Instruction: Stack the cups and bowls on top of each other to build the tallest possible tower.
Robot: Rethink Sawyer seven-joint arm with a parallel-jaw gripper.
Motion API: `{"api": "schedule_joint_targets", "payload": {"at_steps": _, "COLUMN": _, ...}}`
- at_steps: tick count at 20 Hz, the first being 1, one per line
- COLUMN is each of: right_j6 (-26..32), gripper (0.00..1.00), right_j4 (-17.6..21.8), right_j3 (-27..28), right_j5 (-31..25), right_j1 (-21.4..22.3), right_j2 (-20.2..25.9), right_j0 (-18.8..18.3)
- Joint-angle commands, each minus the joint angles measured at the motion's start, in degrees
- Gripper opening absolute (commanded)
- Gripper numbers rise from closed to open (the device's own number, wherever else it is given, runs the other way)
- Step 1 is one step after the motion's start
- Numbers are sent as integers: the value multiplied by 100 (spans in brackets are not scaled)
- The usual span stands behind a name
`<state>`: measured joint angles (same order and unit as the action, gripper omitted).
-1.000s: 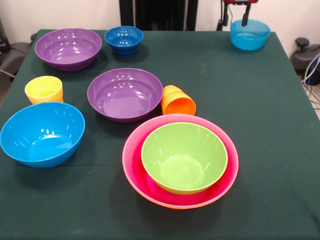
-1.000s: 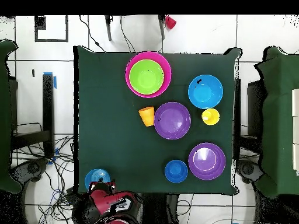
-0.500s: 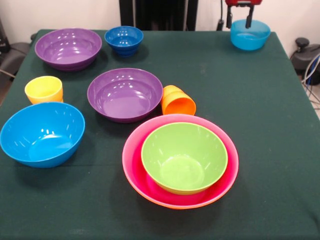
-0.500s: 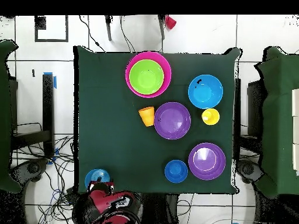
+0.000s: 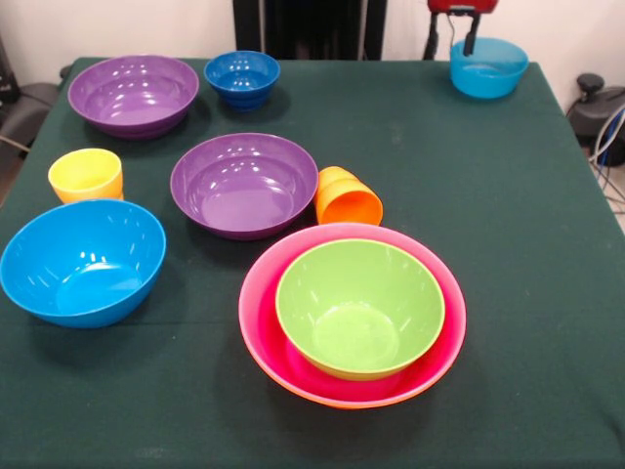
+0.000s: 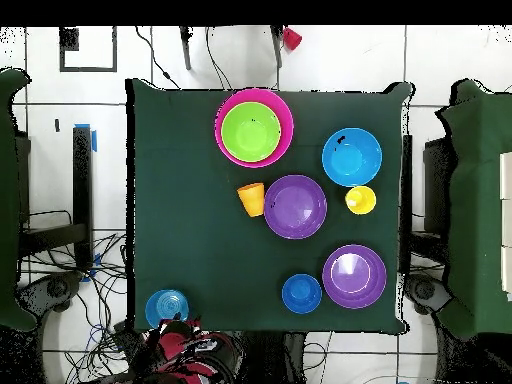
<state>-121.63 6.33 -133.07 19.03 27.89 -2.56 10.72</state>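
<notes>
My gripper [image 5: 450,43] hangs open at the table's far right corner, at the far left edge of a small light blue bowl [image 5: 488,66]; the bowl's rim is between its fingers. A green bowl [image 5: 359,308] sits nested in a pink bowl [image 5: 256,293], which sits on the table. An orange cup [image 5: 347,198] lies on its side beside a purple bowl [image 5: 244,184]. A yellow cup [image 5: 86,176] stands upright next to a blue bowl [image 5: 82,262]. A second purple bowl [image 5: 133,93] and a small dark blue bowl [image 5: 242,78] stand at the far left.
The green table [image 5: 527,244] has bare cloth along its right side in the front view. In the overhead view the small light blue bowl [image 6: 166,307] sits right at the table's corner, with cables and chairs on the floor around.
The gripper has moved only slightly and is still at the small light blue bowl's rim. The bowl and everything else stay put.
</notes>
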Motion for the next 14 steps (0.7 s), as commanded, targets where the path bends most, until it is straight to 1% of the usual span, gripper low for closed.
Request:
{"api": "schedule_joint_targets", "payload": {"at_steps": 1, "right_j6": -601, "gripper": 100, "right_j4": -19, "right_j3": 553, "right_j5": 59, "right_j1": -276, "right_j2": 70, "right_j0": 107}}
{"api": "schedule_joint_targets", "payload": {"at_steps": 4, "right_j6": -576, "gripper": 100, "right_j4": -30, "right_j3": 591, "right_j5": 23, "right_j1": -281, "right_j2": 6, "right_j0": 160}}
{"api": "schedule_joint_targets", "payload": {"at_steps": 8, "right_j6": -530, "gripper": 100, "right_j4": -24, "right_j3": 562, "right_j5": -124, "right_j1": -156, "right_j2": -58, "right_j0": 180}}
{"api": "schedule_joint_targets", "payload": {"at_steps": 9, "right_j6": -523, "gripper": 100, "right_j4": -3, "right_j3": 542, "right_j5": -173, "right_j1": -65, "right_j2": -38, "right_j0": 144}}
{"api": "schedule_joint_targets", "payload": {"at_steps": 12, "right_j6": -554, "gripper": 100, "right_j4": 28, "right_j3": 503, "right_j5": -214, "right_j1": 24, "right_j2": 46, "right_j0": 78}}
{"api": "schedule_joint_targets", "payload": {"at_steps": 14, "right_j6": -630, "gripper": 100, "right_j4": 90, "right_j3": 518, "right_j5": -34, "right_j1": -49, "right_j2": 156, "right_j0": 5}}
